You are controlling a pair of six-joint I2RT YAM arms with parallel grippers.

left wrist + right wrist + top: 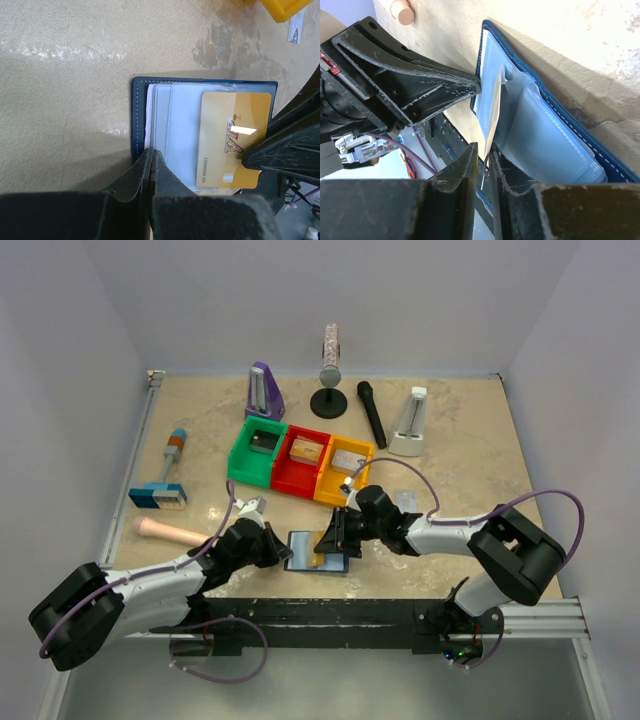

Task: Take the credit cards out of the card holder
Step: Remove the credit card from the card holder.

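Access to the amber card was all from the right side. The card holder lay open and flat on the worktop, just in front of the two arm bases and between them, with its long side running from one arm to the other. The left tool had its fingers pressed together, and its tip bore on the holder's left edge by the stacked pale pockets, apparently pinning it down.

The card sat over the right half of the lining. In the right wrist view it stood edge-on, tilted up off the pockets. Its free edge pointed at the right tool, whose fingers stood either side of that edge with only a sliver of gap. Whether they already pinched the card could not be told.

The right arm was plainly the nearer one to the card, and the left tool was at the opposite edge. A pull would probably have to run rightward, away from the pinned side, in line with the pocket mouth. No other cards could be made out among the pockets.
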